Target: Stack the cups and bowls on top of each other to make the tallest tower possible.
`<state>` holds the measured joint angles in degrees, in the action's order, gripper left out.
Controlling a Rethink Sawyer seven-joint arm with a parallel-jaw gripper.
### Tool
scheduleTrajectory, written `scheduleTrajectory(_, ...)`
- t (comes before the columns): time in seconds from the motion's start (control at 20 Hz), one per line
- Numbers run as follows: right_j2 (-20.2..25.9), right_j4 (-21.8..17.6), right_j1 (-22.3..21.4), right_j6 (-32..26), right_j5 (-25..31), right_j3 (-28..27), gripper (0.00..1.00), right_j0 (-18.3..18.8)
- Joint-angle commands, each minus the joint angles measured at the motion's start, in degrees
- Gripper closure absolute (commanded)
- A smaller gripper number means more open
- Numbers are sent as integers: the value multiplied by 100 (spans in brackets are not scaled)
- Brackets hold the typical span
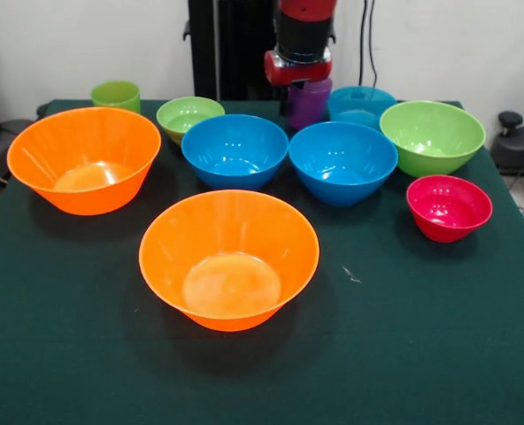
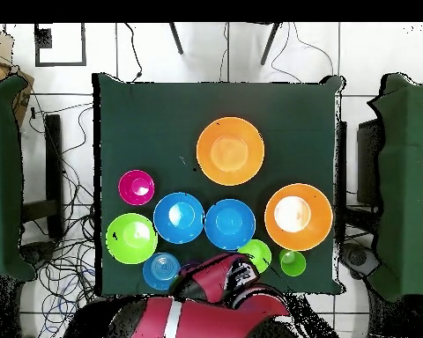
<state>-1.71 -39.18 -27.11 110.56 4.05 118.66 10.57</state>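
While the gripper point(image 1: 304, 84) sits over the purple cup point(image 1: 309, 104) by the table's point(image 1: 421, 354) back edge, grip unclear, we risk toppling it against neighbouring bowls.

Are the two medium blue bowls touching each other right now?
Cannot tell. In the front view, the left blue bowl and right blue bowl show only a sliver between rims; overhead their rims seem to meet.

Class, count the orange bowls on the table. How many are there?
2. One large orange plastic bowl sits alone toward the table's middle; the other orange bowl is beside the blue bowls' row. None seem hidden.
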Motion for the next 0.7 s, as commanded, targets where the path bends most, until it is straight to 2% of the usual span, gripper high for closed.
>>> scheduleTrajectory(0.05, 369, 224, -134, 495, 113, -471, 100, -54)
scheduleTrajectory(0.25, 650, 206, -560, 343, 216, -184, 100, 195)
scheduleTrajectory(0.7, 1284, 556, -1755, -45, 1102, 539, 100, 655)
